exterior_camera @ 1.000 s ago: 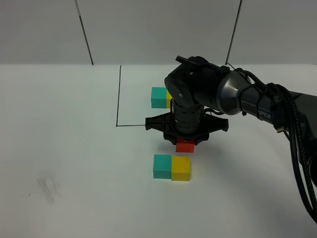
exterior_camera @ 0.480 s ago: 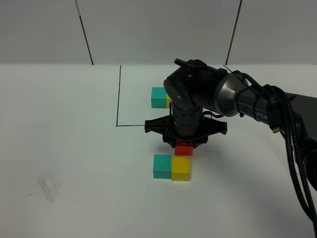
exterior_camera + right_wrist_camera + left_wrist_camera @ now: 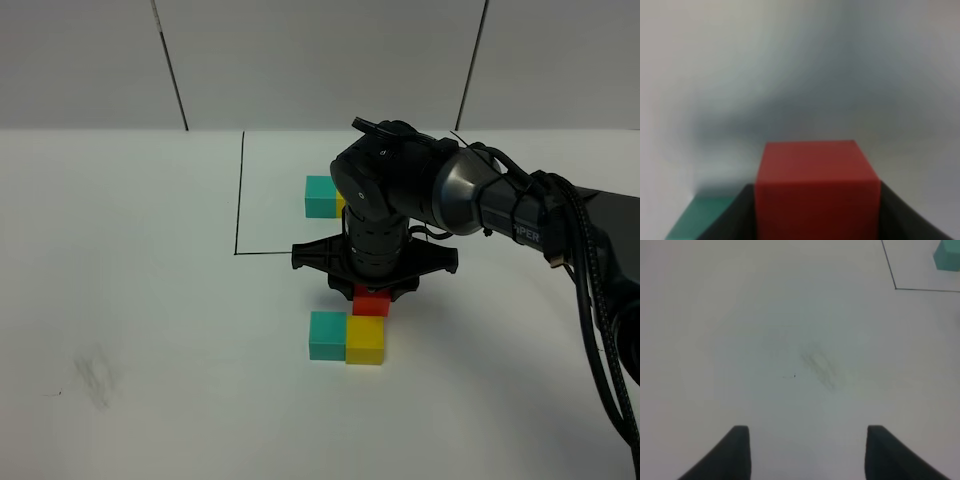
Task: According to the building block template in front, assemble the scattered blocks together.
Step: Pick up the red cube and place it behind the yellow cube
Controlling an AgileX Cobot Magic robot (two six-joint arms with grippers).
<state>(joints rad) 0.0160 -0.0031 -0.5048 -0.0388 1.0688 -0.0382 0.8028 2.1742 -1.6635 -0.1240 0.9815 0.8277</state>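
Behind yellow cube (image 3: pixel 365 340) | right gripper (image 3: pixel 372 296) clamps red cube (image 3: pixel 371 303) squarely | left gripper (image 3: pixel 805 452) wide

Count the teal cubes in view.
2. One teal cube sits in front beside the yellow cube; another lies inside the drawn frame, behind the arm. Others may be hidden.
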